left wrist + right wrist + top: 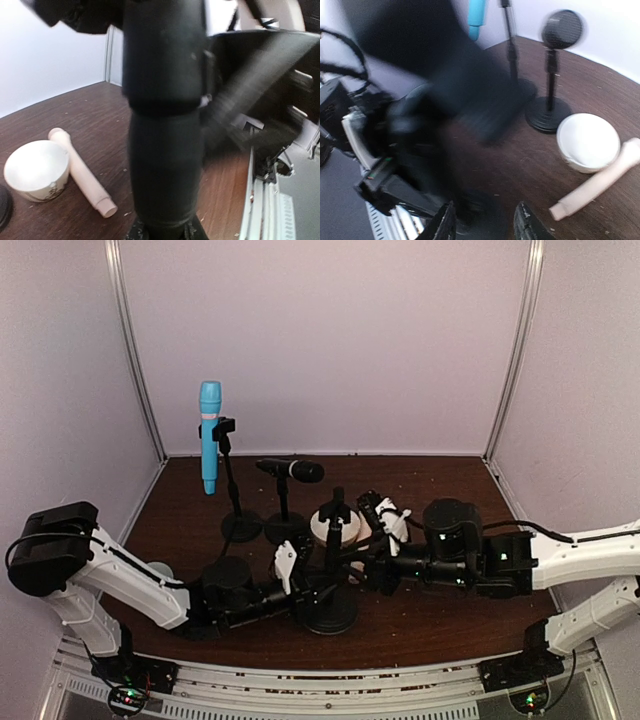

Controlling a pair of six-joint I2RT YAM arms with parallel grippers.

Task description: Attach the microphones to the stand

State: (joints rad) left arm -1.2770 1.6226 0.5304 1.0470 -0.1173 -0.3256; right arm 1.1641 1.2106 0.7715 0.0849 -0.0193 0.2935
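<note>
The light blue microphone (209, 436) stands clipped upright in the tall stand (231, 480). The black microphone (291, 470) lies across the short stand (285, 510). The cream-pink microphone (80, 172) (596, 186) lies flat on the table beside a white bowl (36, 169); in the top view my right arm hides it. A third stand (332, 550) rises at front centre. My left gripper (298, 575) (167, 231) is shut on that stand's thick black post (165, 150). My right gripper (386, 523) (485, 226) hovers just right of the stand, open and holding nothing.
The white bowl (335, 525) (587, 141) sits behind the front stand. Round stand bases (330, 612) (547, 114) occupy the middle of the brown table. White walls close off the back and both sides. A metal rail (330, 680) runs along the near edge.
</note>
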